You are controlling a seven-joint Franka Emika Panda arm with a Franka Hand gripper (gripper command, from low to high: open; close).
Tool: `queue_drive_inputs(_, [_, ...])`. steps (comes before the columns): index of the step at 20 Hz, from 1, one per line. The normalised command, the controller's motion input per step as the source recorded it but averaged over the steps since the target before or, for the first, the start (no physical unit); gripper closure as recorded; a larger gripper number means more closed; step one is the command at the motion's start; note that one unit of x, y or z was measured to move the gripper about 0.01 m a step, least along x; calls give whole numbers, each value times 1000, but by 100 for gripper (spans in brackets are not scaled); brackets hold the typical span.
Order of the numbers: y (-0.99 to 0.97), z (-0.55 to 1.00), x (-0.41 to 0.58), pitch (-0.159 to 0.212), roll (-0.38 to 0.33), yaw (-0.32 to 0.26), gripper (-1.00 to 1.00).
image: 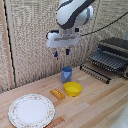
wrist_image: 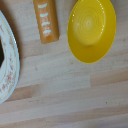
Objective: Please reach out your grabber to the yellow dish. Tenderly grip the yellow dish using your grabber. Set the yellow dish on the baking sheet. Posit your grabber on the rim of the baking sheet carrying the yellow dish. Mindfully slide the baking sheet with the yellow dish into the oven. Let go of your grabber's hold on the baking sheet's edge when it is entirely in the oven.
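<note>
The yellow dish is a small round bowl resting on the wooden table, beside a blue cup. In the wrist view the yellow dish fills one corner, seen from above. My grabber hangs in the air well above the dish and the cup, its two blue-tipped fingers apart with nothing between them. The fingers do not show in the wrist view. The baking sheet is a dark wire rack sticking out of the oven at the exterior view's right.
A blue cup stands just behind the dish. An orange-yellow block lies beside the dish. A large white floral-rimmed plate sits at the exterior view's left front. A woven wall stands behind the table.
</note>
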Motion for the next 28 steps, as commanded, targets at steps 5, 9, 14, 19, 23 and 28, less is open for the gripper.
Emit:
queue_drive_inputs(5, [-276,-221,-252,0,3,-10,-100])
queue_drive_inputs(9, [-281,-216,-326,8,0,-9,-100])
queue_drive_inputs(14, [-264,-247,-277,16,0,-4,-100])
queue_drive_inputs(19, [-343,-345,-206,38,0,-1,-100])
queue_drive_inputs(23, [-331,-404,-147,36,0,0,-100])
queue_drive_inputs(28, [-246,-446,-65,6,-13,0,-100])
